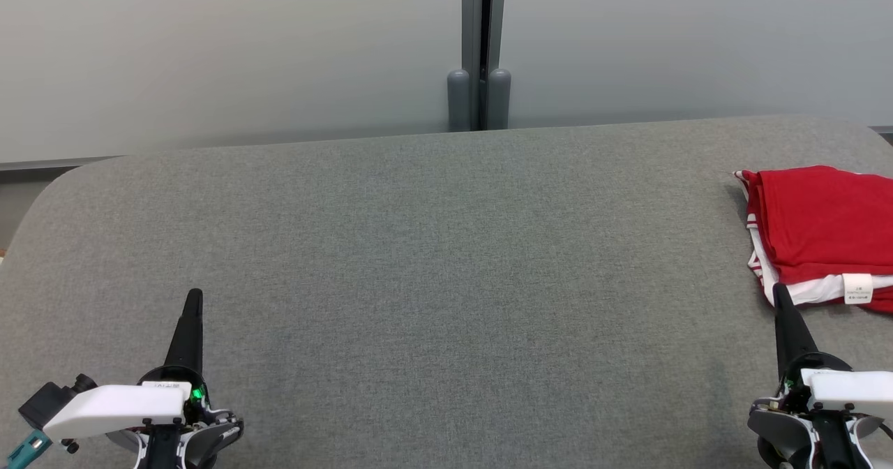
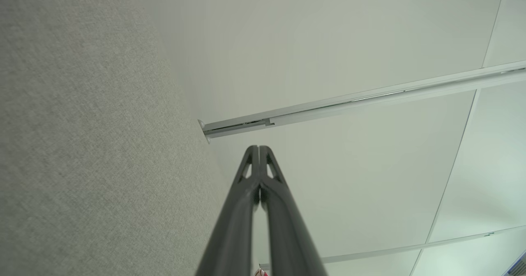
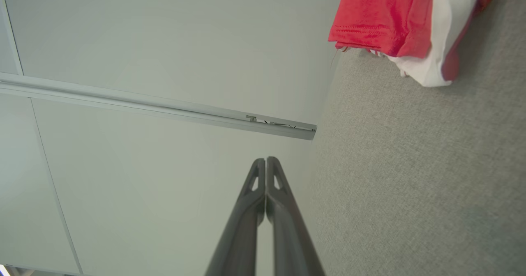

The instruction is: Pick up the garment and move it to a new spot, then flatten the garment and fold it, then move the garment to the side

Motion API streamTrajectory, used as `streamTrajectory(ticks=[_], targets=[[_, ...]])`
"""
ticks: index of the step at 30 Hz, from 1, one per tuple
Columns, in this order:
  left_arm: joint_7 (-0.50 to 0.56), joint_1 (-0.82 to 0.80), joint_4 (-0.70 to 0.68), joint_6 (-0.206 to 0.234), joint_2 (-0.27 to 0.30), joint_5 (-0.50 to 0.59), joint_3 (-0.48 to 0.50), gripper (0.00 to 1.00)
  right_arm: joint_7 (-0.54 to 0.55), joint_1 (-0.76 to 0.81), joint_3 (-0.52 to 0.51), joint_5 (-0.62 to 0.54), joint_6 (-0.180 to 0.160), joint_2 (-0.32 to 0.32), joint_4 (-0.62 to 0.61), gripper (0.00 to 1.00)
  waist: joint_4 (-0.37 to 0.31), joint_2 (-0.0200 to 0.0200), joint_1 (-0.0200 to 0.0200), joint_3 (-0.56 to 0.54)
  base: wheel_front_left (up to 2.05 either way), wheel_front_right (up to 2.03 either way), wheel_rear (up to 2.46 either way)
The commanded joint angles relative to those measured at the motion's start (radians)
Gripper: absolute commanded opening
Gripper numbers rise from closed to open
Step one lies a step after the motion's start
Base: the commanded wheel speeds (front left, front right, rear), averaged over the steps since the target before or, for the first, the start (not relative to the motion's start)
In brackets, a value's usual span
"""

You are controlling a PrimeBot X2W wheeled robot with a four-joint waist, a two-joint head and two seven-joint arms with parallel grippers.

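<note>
A red garment [image 1: 823, 225] with white trim lies folded in a compact stack at the far right of the grey fabric surface [image 1: 432, 259], a white label showing on its near edge. The right wrist view has the garment [image 3: 390, 17] at its top right. My left gripper [image 1: 194, 294] rests at the lower left, shut and holding nothing; its fingertips [image 2: 259, 149] meet in the left wrist view. At the lower right my right gripper [image 1: 778, 289] is shut and holds nothing, its tip just short of the garment's near edge. Its fingertips [image 3: 266, 161] press together.
A pale panelled wall [image 1: 244, 50] rises behind the surface, with a dark vertical post [image 1: 478, 50] at its middle. The surface's rounded far-left corner [image 1: 63, 176] and far edge bound the work area.
</note>
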Motion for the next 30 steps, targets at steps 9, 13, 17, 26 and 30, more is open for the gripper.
streamTrajectory(ticks=[9, 13, 17, 26, 30], targets=[[0.025, -0.023, 0.000, -0.009, 0.007, -0.071, 0.019, 0.00, 0.028, -0.009, -0.011, 0.092, 0.000, -0.006, 0.000, 0.00, -0.007, -0.0001, 0.0000, -0.008, 0.00, 0.00, 0.00], [0.033, -0.024, 0.001, -0.011, 0.006, -0.095, 0.023, 0.00, 0.035, -0.010, -0.013, 0.122, 0.000, -0.007, 0.001, 0.00, -0.010, -0.0001, 0.0000, -0.011, 0.00, 0.00, 0.00], [0.040, -0.023, 0.001, -0.010, 0.006, -0.120, 0.029, 0.00, 0.042, -0.010, -0.015, 0.150, 0.000, -0.007, 0.002, 0.00, -0.013, -0.0001, 0.0000, -0.014, 0.00, 0.00, 0.00], [0.054, -0.025, 0.003, -0.012, 0.005, -0.156, 0.037, 0.00, 0.055, -0.010, -0.019, 0.198, 0.000, -0.007, 0.003, 0.00, -0.018, -0.0001, 0.0000, -0.020, 0.00, 0.00, 0.00], [0.055, -0.024, 0.003, -0.011, 0.004, -0.153, 0.038, 0.00, 0.054, -0.010, -0.019, 0.196, 0.000, -0.006, 0.003, 0.00, -0.018, -0.0001, 0.0000, -0.020, 0.00, 0.00, 0.00]])
